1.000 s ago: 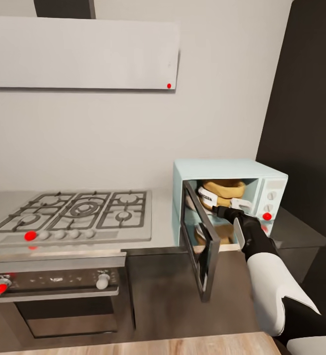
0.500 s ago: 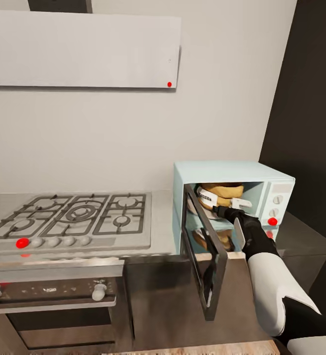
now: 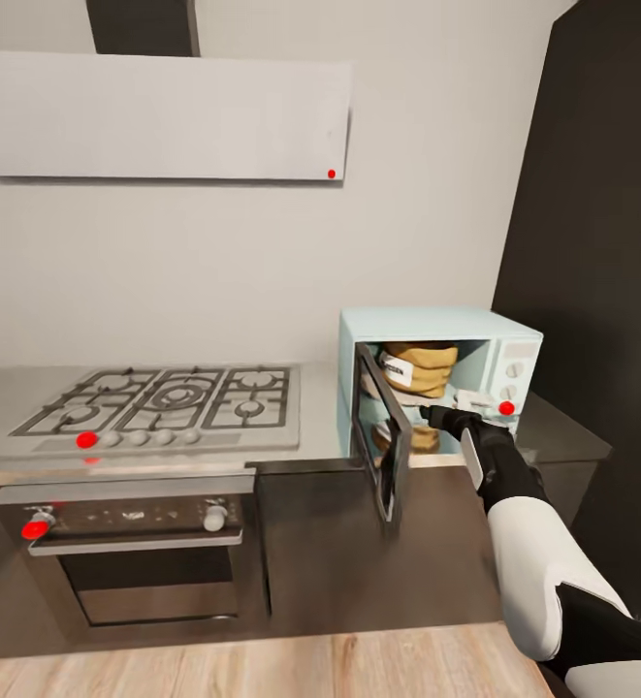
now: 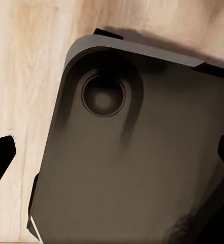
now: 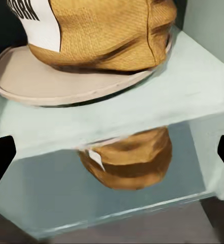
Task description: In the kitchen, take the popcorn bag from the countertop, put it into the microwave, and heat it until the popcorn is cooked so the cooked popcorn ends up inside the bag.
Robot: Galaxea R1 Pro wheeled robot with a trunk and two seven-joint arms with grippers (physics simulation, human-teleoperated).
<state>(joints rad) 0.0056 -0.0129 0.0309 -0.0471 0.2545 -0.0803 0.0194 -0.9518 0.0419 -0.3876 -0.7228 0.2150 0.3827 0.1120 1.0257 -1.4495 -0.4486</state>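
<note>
The mint-blue microwave (image 3: 436, 334) stands on the glossy countertop (image 3: 572, 441) with its dark glass door (image 3: 383, 451) swung open toward me. Inside, the mustard popcorn bag (image 3: 422, 366) (image 5: 106, 30) with its white label rests on a round beige plate (image 5: 51, 86); the countertop (image 5: 51, 203) mirrors it below. No popcorn is visible. My right gripper (image 3: 456, 417) (image 5: 112, 157) is open just outside the cavity, apart from the bag, with nothing between its fingers. My left gripper (image 4: 112, 157) is open above a dark part of my base (image 4: 142, 168).
A steel gas hob (image 3: 155, 407) and a dark oven (image 3: 136, 553) sit left of the microwave under a flat grey hood (image 3: 165, 116). A tall dark cabinet (image 3: 601, 291) rises at the right. Wood floor (image 3: 262, 669) runs along the front.
The whole view has shifted and the kitchen looks smaller, so the camera has moved back. My right gripper now sits a little farther out from the bag, which stays on its plate.
</note>
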